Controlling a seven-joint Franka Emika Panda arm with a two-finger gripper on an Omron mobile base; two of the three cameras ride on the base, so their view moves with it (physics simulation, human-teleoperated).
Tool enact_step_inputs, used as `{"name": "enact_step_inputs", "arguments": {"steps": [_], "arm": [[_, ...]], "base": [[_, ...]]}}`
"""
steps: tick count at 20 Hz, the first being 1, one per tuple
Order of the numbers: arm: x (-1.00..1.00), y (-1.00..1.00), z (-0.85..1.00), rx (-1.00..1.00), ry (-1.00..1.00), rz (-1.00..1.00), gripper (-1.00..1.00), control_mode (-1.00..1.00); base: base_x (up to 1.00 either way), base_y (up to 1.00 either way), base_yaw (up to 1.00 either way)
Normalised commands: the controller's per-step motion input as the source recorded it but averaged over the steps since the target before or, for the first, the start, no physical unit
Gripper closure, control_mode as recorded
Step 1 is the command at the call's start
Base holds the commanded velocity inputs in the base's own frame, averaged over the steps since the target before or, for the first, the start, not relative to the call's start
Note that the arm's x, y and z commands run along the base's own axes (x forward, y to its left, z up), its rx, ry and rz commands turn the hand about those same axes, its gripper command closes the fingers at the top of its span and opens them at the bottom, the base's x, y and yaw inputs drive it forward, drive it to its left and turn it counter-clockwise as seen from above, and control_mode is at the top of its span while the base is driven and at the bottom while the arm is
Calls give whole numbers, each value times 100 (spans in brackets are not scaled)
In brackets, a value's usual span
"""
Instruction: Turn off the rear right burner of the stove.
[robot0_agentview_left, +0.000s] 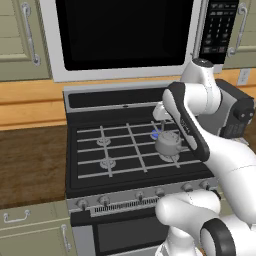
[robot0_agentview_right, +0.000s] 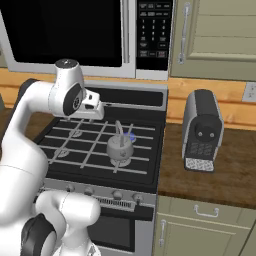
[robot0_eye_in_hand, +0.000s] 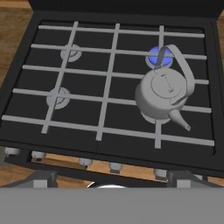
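The stove (robot0_agentview_left: 115, 98) (robot0_agentview_right: 136, 97) (robot0_eye_in_hand: 14, 78) is a black gas range with wire grates. Its rear right burner (robot0_agentview_left: 155, 134) (robot0_agentview_right: 130, 136) (robot0_eye_in_hand: 157, 57) glows blue. A squat grey kettle (robot0_agentview_left: 169, 143) (robot0_agentview_right: 120, 147) (robot0_eye_in_hand: 161, 94) sits on the front right burner, just in front of the flame. A row of small knobs (robot0_agentview_left: 139, 195) (robot0_agentview_right: 117, 194) (robot0_eye_in_hand: 115, 166) runs along the steel front strip. My gripper (robot0_agentview_right: 93, 119) (robot0_eye_in_hand: 113, 178) hovers above the front edge of the cooktop, looking down at it. Its fingertips (robot0_eye_in_hand: 42, 178) stand wide apart, open and holding nothing.
A black-windowed microwave (robot0_agentview_left: 120, 30) (robot0_agentview_right: 65, 30) hangs over the stove. A dark coffee machine (robot0_agentview_right: 201, 131) (robot0_agentview_left: 235, 113) stands on the wooden counter (robot0_agentview_right: 220, 180) to the right. More counter (robot0_agentview_left: 30, 165) lies left of the stove, with cabinet doors below.
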Motion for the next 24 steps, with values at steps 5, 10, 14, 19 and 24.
{"name": "enact_step_inputs", "arguments": {"steps": [5,10,14,19,24], "arm": [[0,0,0,0,0,0,-100,-100],[0,0,0,0,0,0,-100,100],[0,0,0,0,0,0,-100,100],[0,0,0,0,0,0,-100,100],[0,0,0,0,0,0,-100,100]], "base": [[0,0,0],[0,0,0],[0,0,0],[0,0,0],[0,8,0]]}}
